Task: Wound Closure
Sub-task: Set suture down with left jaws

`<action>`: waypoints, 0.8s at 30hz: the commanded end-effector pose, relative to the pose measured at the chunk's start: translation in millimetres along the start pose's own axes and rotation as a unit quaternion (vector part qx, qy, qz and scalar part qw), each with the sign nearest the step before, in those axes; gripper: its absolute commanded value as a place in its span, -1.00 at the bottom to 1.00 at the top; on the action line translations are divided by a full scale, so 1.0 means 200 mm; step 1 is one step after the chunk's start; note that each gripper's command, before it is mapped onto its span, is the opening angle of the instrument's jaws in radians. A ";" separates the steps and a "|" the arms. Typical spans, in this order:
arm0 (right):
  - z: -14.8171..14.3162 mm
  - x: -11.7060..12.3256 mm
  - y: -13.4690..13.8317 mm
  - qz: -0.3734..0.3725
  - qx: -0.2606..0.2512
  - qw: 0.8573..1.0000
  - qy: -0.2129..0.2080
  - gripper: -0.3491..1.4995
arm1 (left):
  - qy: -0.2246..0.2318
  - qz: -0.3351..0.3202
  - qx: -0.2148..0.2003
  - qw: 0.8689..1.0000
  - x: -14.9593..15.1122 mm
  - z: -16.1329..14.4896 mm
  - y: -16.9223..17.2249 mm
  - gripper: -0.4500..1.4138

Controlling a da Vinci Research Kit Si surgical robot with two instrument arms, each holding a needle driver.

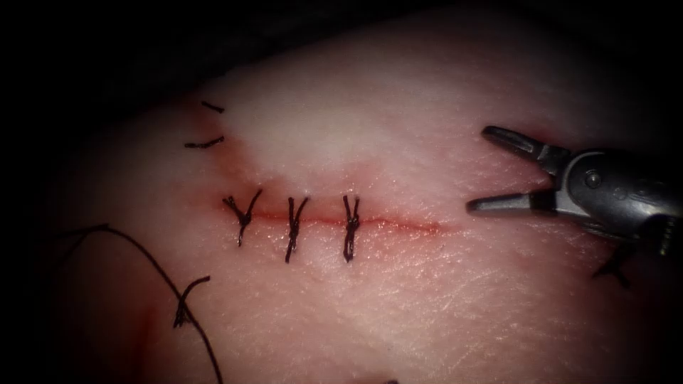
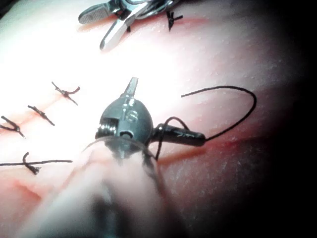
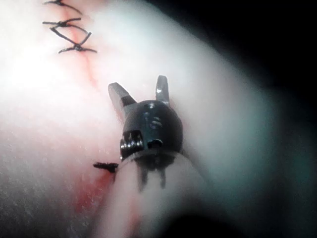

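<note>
Facing the right claw [image 1: 478, 169]: the unstitched end of the cut [image 1: 405, 225], just to its left in the endoscope view, near the lower jaw's tip.
Long axis: the cut runs left to right across the tissue [image 1: 427, 306], roughly in line with the way the right claw points.
Nearer arm: the right, by my judgement; the bare stretch lies between it and the third stitch [image 1: 350, 229].
Right claw state: released, jaws spread wide, grasping nothing and apart from the tissue.
Left claw [image 2: 167, 109] state: released, jaws splayed far apart; nothing is pinched.
Thread [image 2: 247, 111]: a loose dark strand curls round to the tip of one left jaw and seems to drape against it. In the endoscope view it trails over the tissue at lower left with a knot [image 1: 183, 306] in it, well apart from the right claw.
Stitches: three tied across the cut, with the first stitch [image 1: 242, 213] leftmost and the second stitch [image 1: 293, 227] in the middle; another knot [image 1: 612, 269] sits by the right tool's wrist.
Needle: neither claw holds it; I cannot tell where it lies.
Writing: a small stamped mark [image 2: 130, 115] on the left tool's wrist, perhaps "16", not surely readable.
</note>
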 end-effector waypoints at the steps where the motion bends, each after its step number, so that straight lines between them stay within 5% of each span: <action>1: 0.008 0.003 -0.001 -0.001 -0.001 1.000 0.003 0.96 | -0.005 -0.004 0.018 1.000 0.002 0.000 -0.008 0.89; 11: 0.013 0.005 -0.011 -0.015 -0.008 1.000 0.006 0.92 | -0.043 -0.004 0.139 0.989 0.014 -0.016 -0.035 0.46; 16: 0.015 0.006 -0.017 -0.017 -0.012 1.000 0.009 0.92 | -0.071 0.020 0.169 0.983 0.006 -0.015 -0.042 0.01; 24: 0.018 0.008 -0.022 -0.018 -0.013 1.000 0.007 0.92 | -0.084 0.025 0.191 0.978 -0.012 -0.012 -0.050 -0.17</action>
